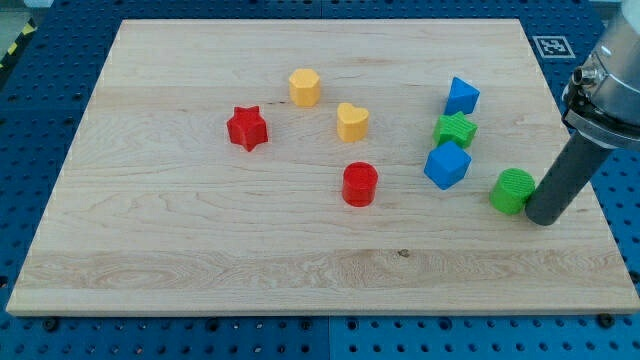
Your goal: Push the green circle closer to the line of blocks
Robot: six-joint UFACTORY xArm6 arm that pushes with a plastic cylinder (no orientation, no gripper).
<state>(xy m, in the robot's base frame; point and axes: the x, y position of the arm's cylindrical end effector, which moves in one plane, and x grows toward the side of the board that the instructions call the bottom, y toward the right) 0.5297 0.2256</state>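
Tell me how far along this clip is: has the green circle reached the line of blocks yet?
Done: my tip sits against the green circle on its right side. In hand: the push leftward. Left: a gap remains between the circle and the line, made of blue block, green star and blue cube.

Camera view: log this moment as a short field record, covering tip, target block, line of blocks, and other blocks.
tip: my tip, at the green circle's right side
target: green circle, right of the line
line: blue block, green star, blue cube
others: red star, yellow hexagon, yellow heart, red cylinder
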